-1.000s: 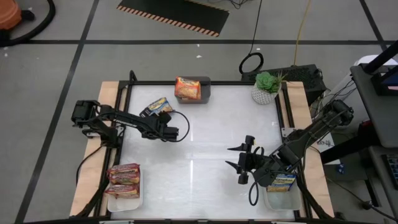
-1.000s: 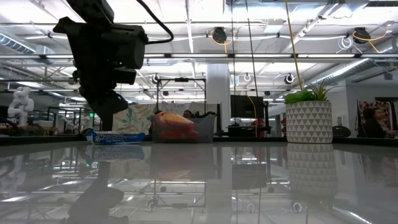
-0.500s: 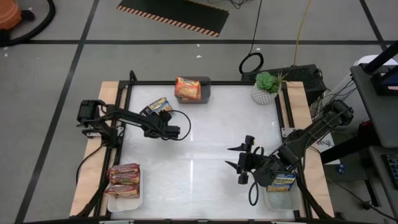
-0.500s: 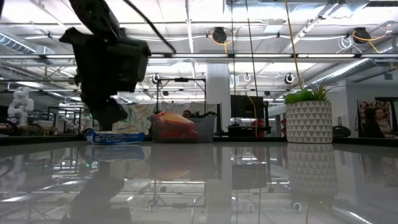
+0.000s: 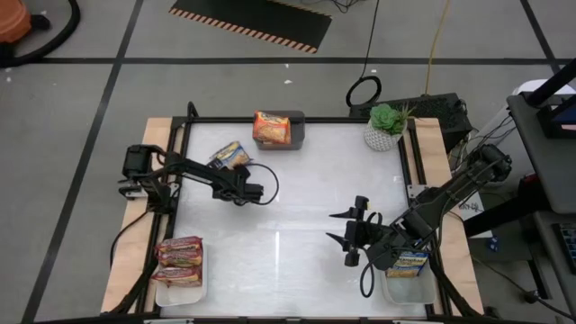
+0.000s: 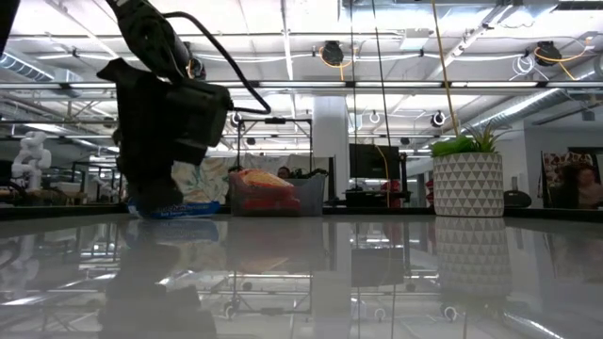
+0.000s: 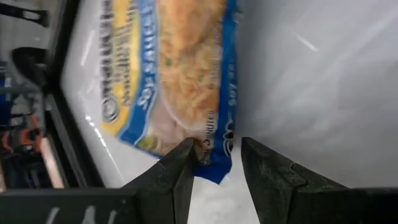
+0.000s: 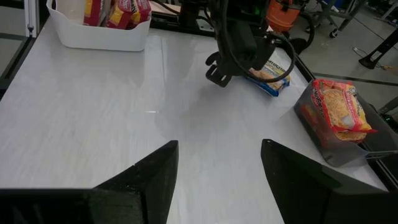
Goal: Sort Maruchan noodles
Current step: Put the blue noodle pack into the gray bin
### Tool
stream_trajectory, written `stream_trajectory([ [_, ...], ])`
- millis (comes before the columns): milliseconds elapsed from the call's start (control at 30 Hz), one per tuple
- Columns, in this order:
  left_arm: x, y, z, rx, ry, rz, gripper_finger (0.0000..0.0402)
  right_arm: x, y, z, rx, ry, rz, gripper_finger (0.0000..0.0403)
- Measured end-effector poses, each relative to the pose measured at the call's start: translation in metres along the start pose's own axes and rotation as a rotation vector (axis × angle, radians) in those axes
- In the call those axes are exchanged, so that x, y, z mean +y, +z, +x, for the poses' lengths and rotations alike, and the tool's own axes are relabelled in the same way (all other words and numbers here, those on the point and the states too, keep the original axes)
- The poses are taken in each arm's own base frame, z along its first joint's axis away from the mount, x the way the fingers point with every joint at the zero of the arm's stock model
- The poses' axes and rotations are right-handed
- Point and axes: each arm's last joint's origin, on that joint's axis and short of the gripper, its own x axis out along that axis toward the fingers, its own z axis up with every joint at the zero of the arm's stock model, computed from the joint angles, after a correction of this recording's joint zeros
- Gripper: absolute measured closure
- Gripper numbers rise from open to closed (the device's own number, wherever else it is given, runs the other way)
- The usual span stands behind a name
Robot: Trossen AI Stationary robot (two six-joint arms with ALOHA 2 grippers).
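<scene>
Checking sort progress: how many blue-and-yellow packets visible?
2: one loose blue-and-yellow packet by the left gripper, one in the white tray under the right arm. More may be hidden there.

Robotics lab / open industrial workspace. Evidence: low view looks past the left gripper [image 6: 155, 193] into a big hall w/ exposed ceiling, pipes, strip lights [image 6: 424, 85] & hanging cables [image 6: 377, 75]; white structural column [image 6: 332, 141] behind, metal frame rigs [image 6: 273, 132] further back, white humanoid-looking figure [image 6: 31, 155] far off to that gripper's side. High view: concrete floor w/ black tape lines [image 5: 90, 153], hazard-striped mat [image 5: 256, 22] beyond the table, orange shop vac [image 5: 18, 18] at the corner, loose cables [image 5: 364, 90] on the floor. Test table [image 5: 288, 252] w/ black frame, two arms bolted at its sides. Person seated in the background [image 6: 577, 193], far side from the gripper.
</scene>
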Motion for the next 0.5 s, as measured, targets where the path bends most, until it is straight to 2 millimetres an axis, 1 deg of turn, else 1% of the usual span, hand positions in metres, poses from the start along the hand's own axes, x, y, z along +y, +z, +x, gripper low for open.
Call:
stream_trajectory([
  [167, -0.003, -0.0023, -0.0015, 0.037, -0.055, 0.047, 0.0263, 0.0, 0.0, 0.0, 0.0, 0.0, 0.0, 0.0179],
  [500, -0.008, -0.0073, -0.009, 0.055, -0.096, 0.117, 0.0264, -0.0001, 0.0, 0.0001, 0.0, 0.0, 0.0, 0.0179],
])
